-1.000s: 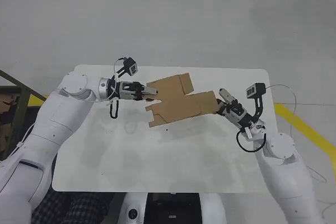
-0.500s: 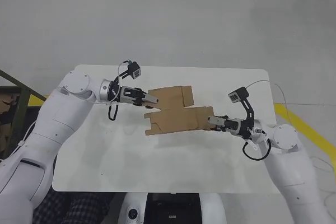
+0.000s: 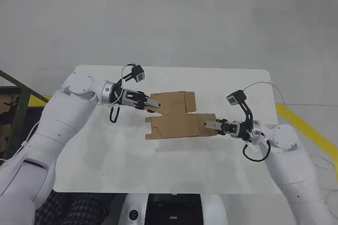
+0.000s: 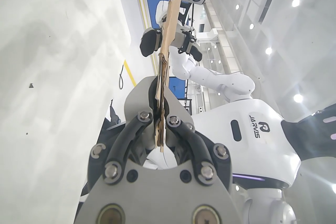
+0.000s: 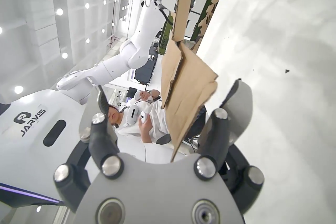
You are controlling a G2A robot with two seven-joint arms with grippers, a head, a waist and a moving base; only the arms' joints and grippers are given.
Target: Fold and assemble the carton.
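A flat brown carton [image 3: 174,115] is held above the middle of the white table [image 3: 101,163], its panels unfolded. My left gripper [image 3: 152,103] is shut on the carton's left edge; in the left wrist view the cardboard [image 4: 165,51] runs edge-on out of the closed fingers [image 4: 139,99]. My right gripper [image 3: 213,124] is at the carton's right end. In the right wrist view its fingers [image 5: 239,99] stand wide apart with the end flap [image 5: 186,88] between them, not pinched.
The table reaches well past the carton on all sides. A yellow floor line [image 3: 312,135] runs off the right edge. A dark green frame with cardboard scraps [image 3: 3,104] stands off the left edge.
The carton has dropped lower and turned more level. My right arm swung down and now comes at the carton's right end from the side. My left gripper shifted slightly right, still holding.
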